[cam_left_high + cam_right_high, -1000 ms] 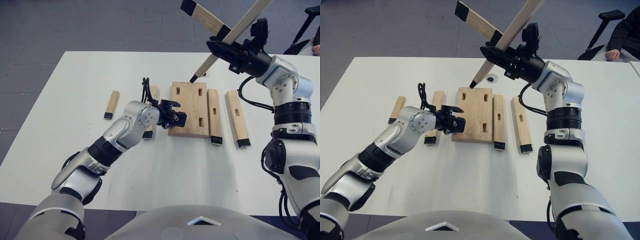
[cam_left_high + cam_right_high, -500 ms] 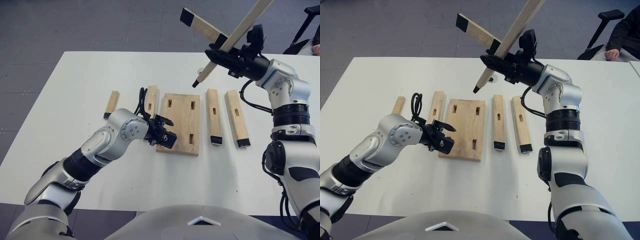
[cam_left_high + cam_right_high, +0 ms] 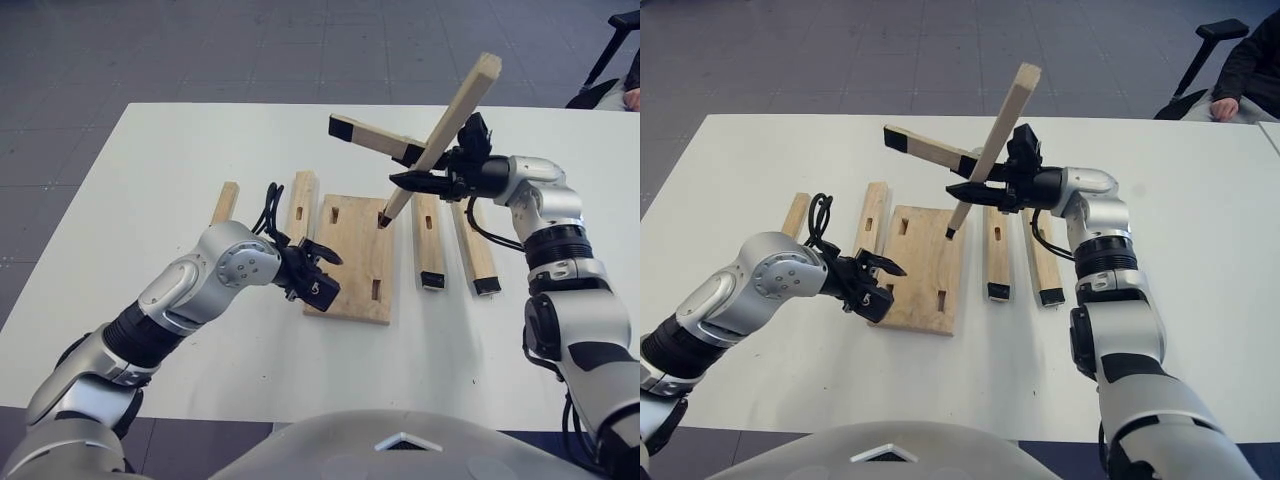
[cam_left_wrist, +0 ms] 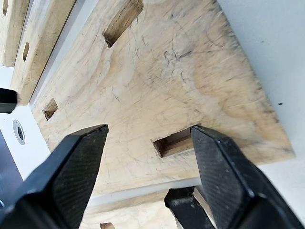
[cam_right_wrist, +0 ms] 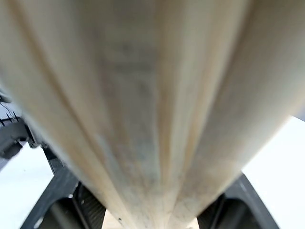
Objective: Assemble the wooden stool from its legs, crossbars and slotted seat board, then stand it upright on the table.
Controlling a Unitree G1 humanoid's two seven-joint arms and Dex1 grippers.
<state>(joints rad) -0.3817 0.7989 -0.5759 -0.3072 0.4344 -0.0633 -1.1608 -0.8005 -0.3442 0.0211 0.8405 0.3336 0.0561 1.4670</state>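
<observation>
Centre frame, the seat board (image 3: 350, 260) is pale honey wood with streaky brown grain and four dark slots, on a plain white bench (image 3: 150, 160). To its right, two blond wooden legs (image 3: 428, 240) end in black tips at their lower ends; to its left, another leg and a shorter piece (image 3: 300, 200) are the same light wood. At upper centre, the crossed wooden pieces (image 3: 455, 105) are blond, one capped in black, the other black-tipped. The left gripper (image 3: 325, 272) and right gripper (image 3: 420, 180) are matte black, the left one's fingers (image 4: 71, 176) finely stippled. Dark grey floor tiles (image 3: 200, 50) run across the top.
</observation>
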